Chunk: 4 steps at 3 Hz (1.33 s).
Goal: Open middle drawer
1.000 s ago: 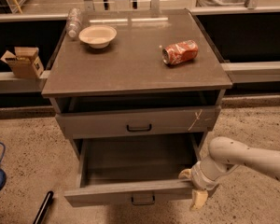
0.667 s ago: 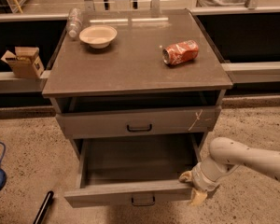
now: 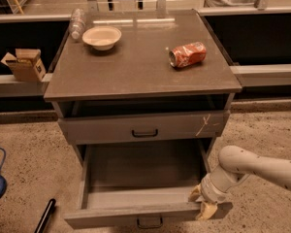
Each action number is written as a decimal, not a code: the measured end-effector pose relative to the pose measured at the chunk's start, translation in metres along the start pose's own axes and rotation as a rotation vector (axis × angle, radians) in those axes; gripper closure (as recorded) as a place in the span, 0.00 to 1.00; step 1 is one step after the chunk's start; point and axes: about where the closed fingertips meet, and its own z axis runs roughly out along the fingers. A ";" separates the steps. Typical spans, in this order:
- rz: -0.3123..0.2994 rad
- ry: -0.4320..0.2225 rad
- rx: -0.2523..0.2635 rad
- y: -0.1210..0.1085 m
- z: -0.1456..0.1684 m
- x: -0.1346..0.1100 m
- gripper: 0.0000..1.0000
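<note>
Grey middle drawer [image 3: 111, 216] stands pulled well out beneath the scratched drawer [image 3: 102, 129]. My gripper [image 3: 202, 204] sits at its right front corner; the claw is clamped on it.

- The one camera view looks from high up in front of the desk [image 3: 136, 67], tilted steeply down onto its top and drawer fronts.
- It is close in: the desk fills most of the frame.
- The tool [image 3: 203, 205] sits low and right in the frame, at the right end of the pulled-out middle drawer [image 3: 116, 216].
- The desk top lies above and left of the tool, farther from the lens.
</note>
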 end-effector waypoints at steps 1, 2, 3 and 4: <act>-0.034 -0.064 0.030 0.012 -0.017 -0.011 0.42; -0.082 -0.103 0.084 0.016 -0.038 -0.025 0.40; -0.157 -0.160 0.216 0.018 -0.073 -0.053 0.21; -0.176 -0.176 0.246 0.021 -0.080 -0.058 0.01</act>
